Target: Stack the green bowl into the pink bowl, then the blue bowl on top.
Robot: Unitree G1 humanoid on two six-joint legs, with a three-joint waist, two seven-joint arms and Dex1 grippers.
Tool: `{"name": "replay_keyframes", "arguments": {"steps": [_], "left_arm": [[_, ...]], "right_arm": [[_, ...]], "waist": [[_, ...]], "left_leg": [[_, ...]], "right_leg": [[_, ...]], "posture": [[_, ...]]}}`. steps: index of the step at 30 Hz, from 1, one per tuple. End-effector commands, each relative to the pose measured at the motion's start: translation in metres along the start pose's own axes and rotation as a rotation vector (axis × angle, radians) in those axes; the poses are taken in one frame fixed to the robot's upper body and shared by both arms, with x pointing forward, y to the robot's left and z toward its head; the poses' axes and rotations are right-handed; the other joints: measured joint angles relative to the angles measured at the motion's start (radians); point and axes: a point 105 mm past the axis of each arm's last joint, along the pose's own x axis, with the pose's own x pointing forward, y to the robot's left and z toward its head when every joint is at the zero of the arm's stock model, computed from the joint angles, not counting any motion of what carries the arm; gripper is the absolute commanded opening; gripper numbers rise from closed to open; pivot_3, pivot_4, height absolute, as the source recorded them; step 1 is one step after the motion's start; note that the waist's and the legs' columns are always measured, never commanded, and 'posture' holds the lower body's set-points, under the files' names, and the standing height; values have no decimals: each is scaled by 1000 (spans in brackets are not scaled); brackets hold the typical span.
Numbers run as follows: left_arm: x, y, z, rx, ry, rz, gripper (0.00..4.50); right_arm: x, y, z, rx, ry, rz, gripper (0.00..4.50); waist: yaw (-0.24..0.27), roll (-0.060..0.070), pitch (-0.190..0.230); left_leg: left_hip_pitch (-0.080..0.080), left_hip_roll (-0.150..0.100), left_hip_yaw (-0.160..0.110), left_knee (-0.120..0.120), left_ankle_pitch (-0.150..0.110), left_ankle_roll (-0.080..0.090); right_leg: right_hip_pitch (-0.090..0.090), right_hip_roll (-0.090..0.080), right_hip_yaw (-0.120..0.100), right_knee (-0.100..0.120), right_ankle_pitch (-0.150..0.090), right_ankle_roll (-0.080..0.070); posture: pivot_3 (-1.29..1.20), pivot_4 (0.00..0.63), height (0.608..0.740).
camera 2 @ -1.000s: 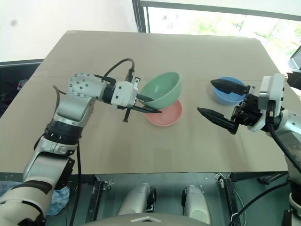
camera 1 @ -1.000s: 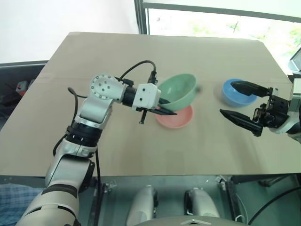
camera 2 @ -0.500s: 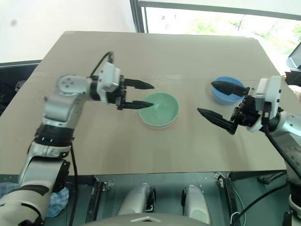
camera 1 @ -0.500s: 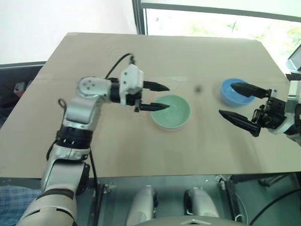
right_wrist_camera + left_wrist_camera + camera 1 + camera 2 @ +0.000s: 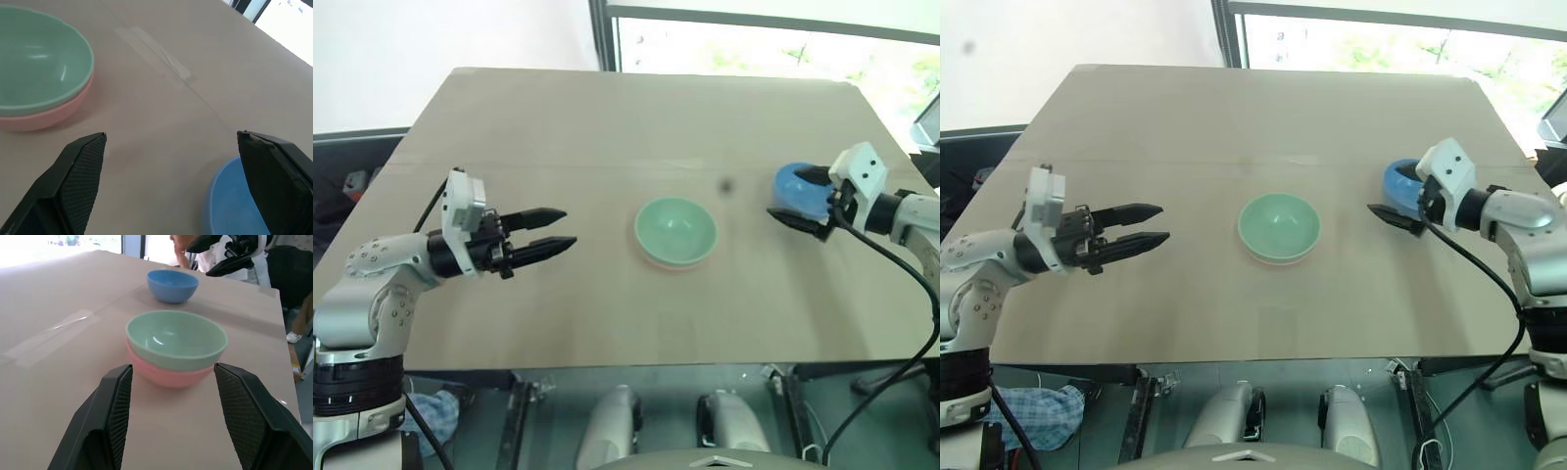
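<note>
Sitting nested in the pink bowl (image 5: 168, 376), the green bowl (image 5: 675, 228) is free. Left gripper (image 5: 546, 231) (well apart) gapes empty. Right gripper (image 5: 800, 198) straddles the blue bowl (image 5: 800, 191), fingers wide.

Green bowl (image 5: 176, 340): smooth plastic, slight sheen, small highlights inside
Pink bowl (image 5: 166, 376): smooth plastic, same soft gloss
Blue bowl (image 5: 172, 285): smooth plastic, plain
Table (image 5: 607, 127): matt tan top, even and unpatterned; a strip of clear glossy tape (image 5: 54, 335) lies flat on it
Left gripper (image 5: 168, 416) fingers (image 5: 117, 406): black matt plastic, inner pads finely cross-hatched
Right gripper (image 5: 171, 181) fingers (image 5: 80, 174): likewise textured black
</note>
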Motion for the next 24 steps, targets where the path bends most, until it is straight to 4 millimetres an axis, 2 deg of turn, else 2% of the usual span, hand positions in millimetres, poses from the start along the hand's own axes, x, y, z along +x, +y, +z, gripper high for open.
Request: {"name": "replay_keyframes", "arguments": {"steps": [1,7,14,17,19,24], "left_arm": [[-6,-7,17,90,-21,-14,2805],[-5,-11,36,141,-112,-11,2805],[-3,-12,38,166,-109,-11,2805],[-2,-11,38,167,-108,-10,2856],[-1,-10,38,167,-110,-9,2856],[0,-6,37,171,-113,-11,2856]], "right_arm": [[7,-18,-3,-80,78,-23,4500],[28,-46,-28,-70,229,-69,4500],[33,-51,-63,-75,354,-57,4500],[32,-50,-72,-90,379,-54,3718],[32,-50,-74,-96,382,-54,2995],[30,-51,-75,-114,380,-54,737]], "waist": [[0,0,0],[-7,0,0],[-13,1,1],[-23,1,1],[-28,1,1],[-30,1,1]], "left_leg": [[0,0,0,0,0,0],[0,0,1,0,0,0],[0,0,1,-3,0,0],[0,-1,1,-3,0,0],[1,0,1,-3,0,-1],[2,0,1,-3,1,-2]], "right_leg": [[0,0,0,0,0,0],[0,0,0,0,0,0],[-1,0,0,0,0,0],[0,0,0,0,0,0],[0,0,0,-1,0,0],[0,0,0,0,0,0]], "posture": [[0,150,740],[0,150,740],[0,150,740],[0,150,740],[0,150,740],[0,150,740]]}}
